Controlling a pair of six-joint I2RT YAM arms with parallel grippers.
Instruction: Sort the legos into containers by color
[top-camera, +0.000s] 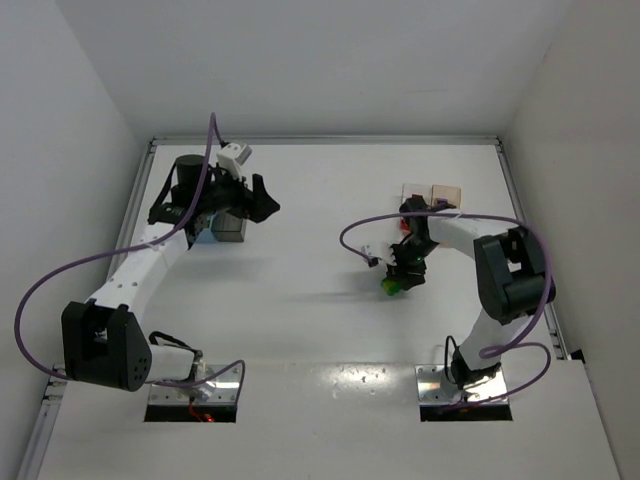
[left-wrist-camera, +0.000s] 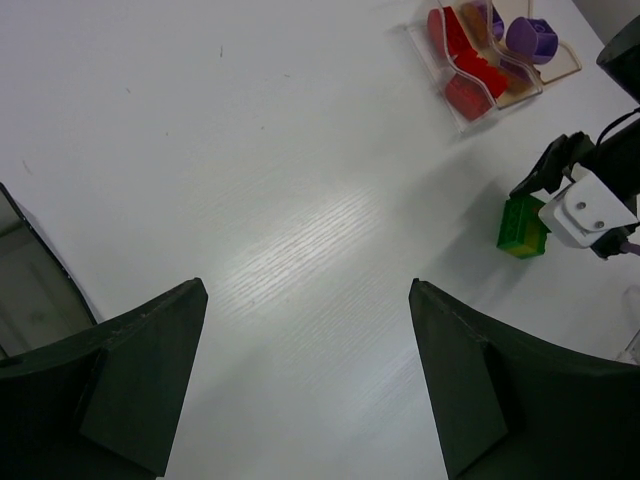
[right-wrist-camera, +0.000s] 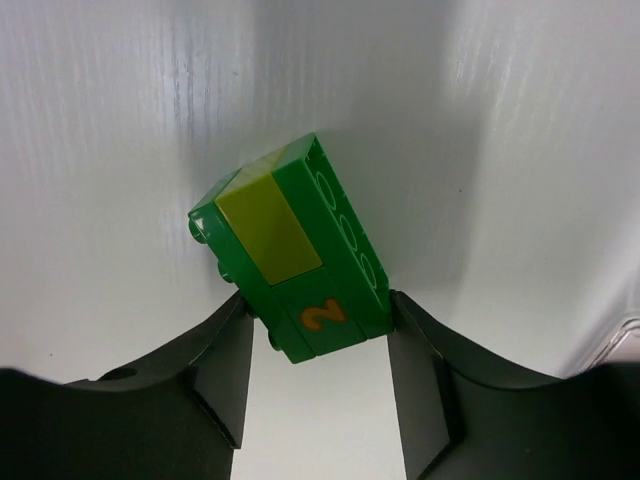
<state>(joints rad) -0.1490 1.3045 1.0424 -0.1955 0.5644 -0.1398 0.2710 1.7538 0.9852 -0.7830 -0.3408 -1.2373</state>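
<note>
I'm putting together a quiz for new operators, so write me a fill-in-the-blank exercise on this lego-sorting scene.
1. The right gripper is shut on a lego clump that is mostly ____ in colour.
2. The orange number printed on that clump is ____.
3. The legos in the clear bin are ____.
4. The left gripper holds nothing and its jaws stand ____.
Missing words: green; 2; red; open.
</note>
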